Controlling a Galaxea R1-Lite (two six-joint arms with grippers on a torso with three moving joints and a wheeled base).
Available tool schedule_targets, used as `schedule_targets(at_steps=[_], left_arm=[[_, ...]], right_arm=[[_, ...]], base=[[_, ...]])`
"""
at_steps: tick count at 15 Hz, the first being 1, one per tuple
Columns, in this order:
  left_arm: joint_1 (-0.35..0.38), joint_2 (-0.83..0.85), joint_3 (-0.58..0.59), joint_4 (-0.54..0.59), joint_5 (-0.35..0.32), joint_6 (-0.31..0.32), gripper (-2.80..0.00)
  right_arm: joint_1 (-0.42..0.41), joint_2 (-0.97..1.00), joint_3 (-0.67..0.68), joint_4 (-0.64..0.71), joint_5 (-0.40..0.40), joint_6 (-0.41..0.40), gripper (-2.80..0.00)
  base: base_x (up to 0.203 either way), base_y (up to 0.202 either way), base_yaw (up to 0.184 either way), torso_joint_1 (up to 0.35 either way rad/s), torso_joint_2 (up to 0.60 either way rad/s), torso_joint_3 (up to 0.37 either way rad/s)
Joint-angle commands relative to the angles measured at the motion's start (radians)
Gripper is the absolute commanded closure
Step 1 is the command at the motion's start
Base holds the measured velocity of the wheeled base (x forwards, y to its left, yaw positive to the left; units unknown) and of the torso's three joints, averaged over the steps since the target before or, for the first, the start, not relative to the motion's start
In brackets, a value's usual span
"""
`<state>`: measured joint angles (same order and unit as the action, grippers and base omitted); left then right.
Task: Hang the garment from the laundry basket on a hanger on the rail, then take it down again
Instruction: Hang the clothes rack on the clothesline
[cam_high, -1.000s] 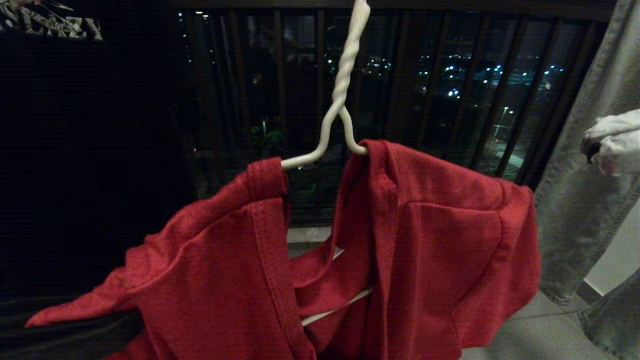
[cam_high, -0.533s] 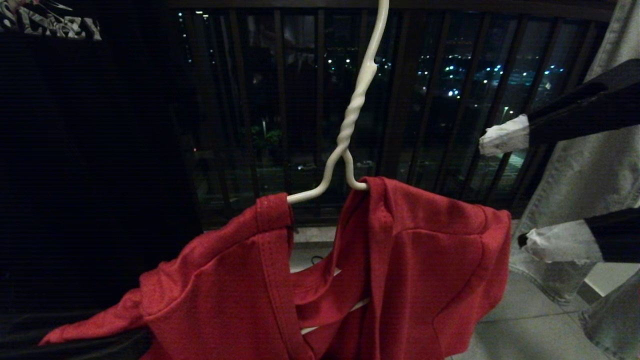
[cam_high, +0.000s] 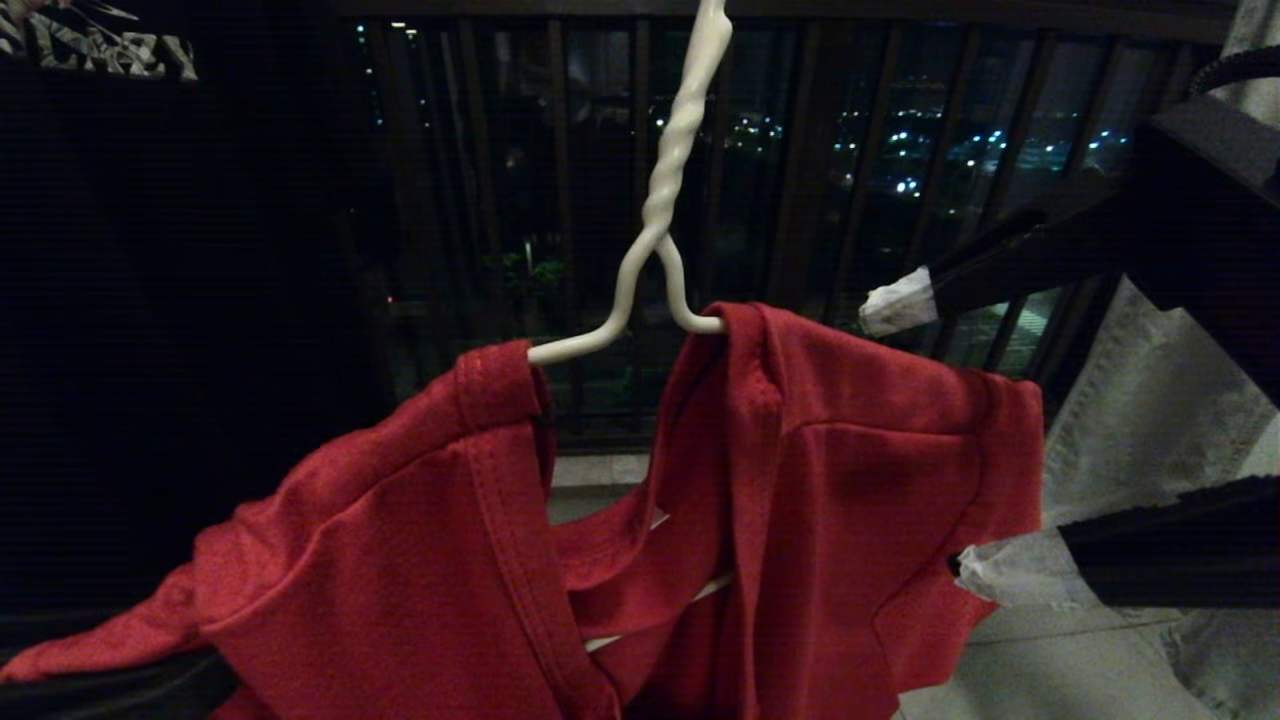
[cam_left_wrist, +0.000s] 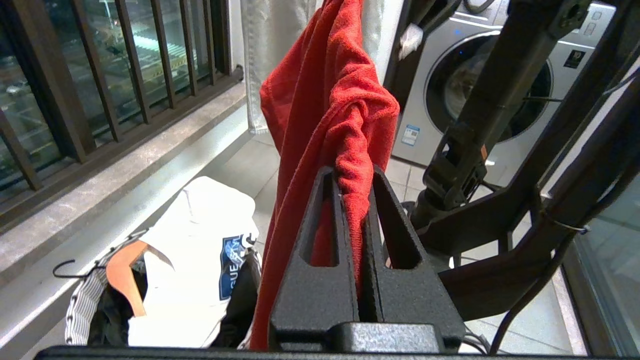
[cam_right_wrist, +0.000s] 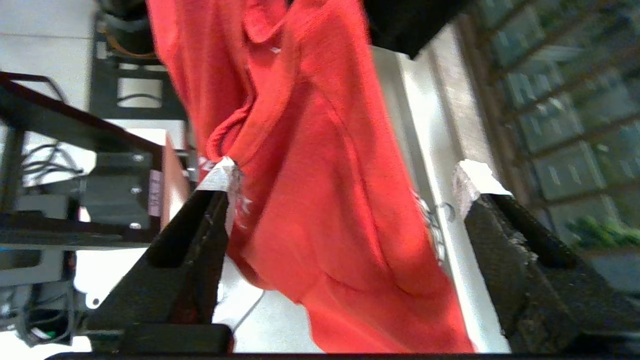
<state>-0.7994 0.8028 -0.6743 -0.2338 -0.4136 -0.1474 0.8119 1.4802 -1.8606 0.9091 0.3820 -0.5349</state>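
On the hanger (cam_high: 650, 250) the garment (cam_high: 860, 480) hangs bunched: soft, light cloth, likely to slip. Left tool (cam_left_wrist: 359, 240) is clamped on a fold of it. Right tool (cam_high: 925, 435) stands apart beside its shoulder; best grasped at the shoulder seam.

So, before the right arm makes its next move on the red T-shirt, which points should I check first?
1. Red T-shirt draped on the thin white wire hanger: ok.
2. Left gripper shut on red cloth: ok.
3. Right gripper open, taped fingertips beside the shirt's shoulder: ok.
4. Hanger hook on the rail: cannot tell, out of view.
5. Shirt sitting evenly: not ok, bunched.
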Motion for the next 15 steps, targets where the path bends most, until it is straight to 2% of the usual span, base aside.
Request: schedule_targets(at_steps=[1,7,15], left_arm=[[0.000,-0.012,-0.001,-0.002,-0.003,0.000,0.00],[0.000,-0.034,-0.002,-0.007,-0.004,0.019,0.00],[0.000,-0.037,-0.007,-0.010,-0.002,0.020,0.00]], right_arm=[[-0.004,0.023,0.001,0.006,0.016,-0.005,-2.80],[-0.004,0.047,-0.003,0.005,0.067,-0.013,-2.80],[0.010,0.061,0.000,0.005,0.087,-0.026,-2.80]], base=[[0.000,0.000,0.000,0.000,0.00,0.000],[0.000,0.000,0.000,0.000,0.00,0.000],[0.000,0.000,0.000,0.000,0.00,0.000]])
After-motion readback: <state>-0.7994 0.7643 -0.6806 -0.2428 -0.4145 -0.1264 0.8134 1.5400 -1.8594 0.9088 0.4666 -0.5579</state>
